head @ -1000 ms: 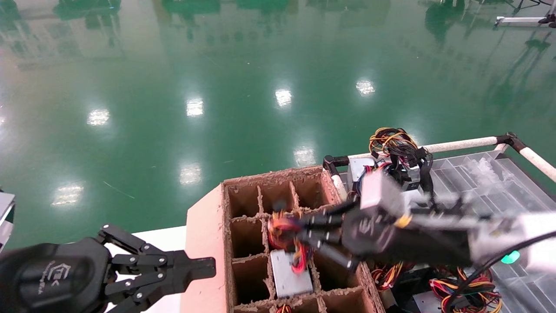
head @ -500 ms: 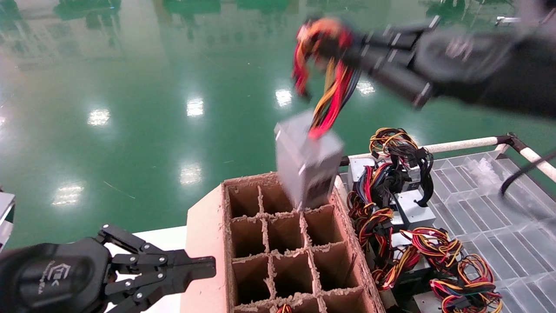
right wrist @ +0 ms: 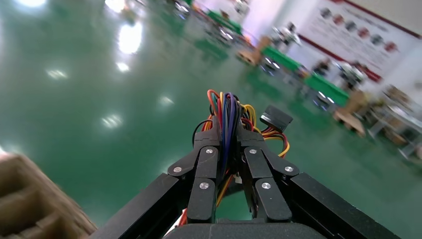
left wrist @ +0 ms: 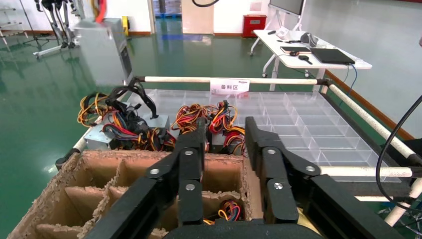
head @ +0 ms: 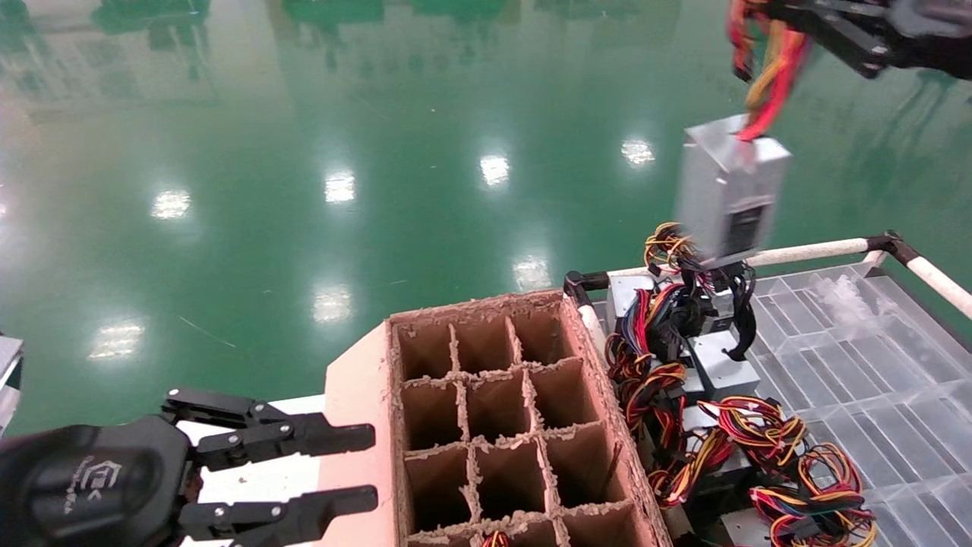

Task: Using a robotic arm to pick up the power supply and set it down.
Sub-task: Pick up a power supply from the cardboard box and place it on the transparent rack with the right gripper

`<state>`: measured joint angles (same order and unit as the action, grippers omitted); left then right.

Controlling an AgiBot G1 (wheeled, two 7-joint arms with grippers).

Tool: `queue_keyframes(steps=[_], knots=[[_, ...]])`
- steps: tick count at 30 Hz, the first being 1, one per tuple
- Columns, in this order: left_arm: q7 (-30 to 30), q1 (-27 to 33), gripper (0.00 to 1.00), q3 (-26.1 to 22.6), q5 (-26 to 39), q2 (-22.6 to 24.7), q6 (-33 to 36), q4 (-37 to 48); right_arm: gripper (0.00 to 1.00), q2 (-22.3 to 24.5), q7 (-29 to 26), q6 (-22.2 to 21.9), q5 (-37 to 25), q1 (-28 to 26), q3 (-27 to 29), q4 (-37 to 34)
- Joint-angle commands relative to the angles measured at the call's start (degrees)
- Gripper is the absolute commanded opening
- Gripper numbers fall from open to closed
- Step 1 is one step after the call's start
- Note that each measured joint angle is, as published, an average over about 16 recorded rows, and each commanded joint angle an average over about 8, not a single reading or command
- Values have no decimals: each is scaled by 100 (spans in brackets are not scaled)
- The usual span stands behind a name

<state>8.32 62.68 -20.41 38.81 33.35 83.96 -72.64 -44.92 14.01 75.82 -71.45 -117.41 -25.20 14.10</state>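
Right hand point(head: 767, 15), raised high, pinches wire bundle point(head: 763, 72); power supply point(head: 729, 190) dangles.

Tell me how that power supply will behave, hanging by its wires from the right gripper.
The power supply hangs below the right gripper, which pinches only its wire bundle, so it will probably swing and twist as the arm moves. The metal box looks heavy for its size, straining the floppy wires. Set down corner-first, it may tip.

white sign point(left wrist: 229, 86) on rail point(left wrist: 189, 79) reading 备料区
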Motion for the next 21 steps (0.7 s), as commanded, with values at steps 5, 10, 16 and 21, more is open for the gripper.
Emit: queue_keyframes(steps=[5, 10, 16, 21], knots=[[0, 0, 100, 0, 0, 0, 0, 0, 0, 207, 366, -406, -236, -284, -82, -582], [0, 0, 100, -1, -1, 0, 0, 0, 0, 308, 548, -751, -397, -313, -167, -977], [-1, 0, 100, -1, -1, 0, 0, 0, 0, 279, 675, -992, -432, -92, -186, -1330], [-1, 0, 100, -2, -1, -1, -1, 0, 0, 210, 695, -1009, -347, 210, -126, -1521]])
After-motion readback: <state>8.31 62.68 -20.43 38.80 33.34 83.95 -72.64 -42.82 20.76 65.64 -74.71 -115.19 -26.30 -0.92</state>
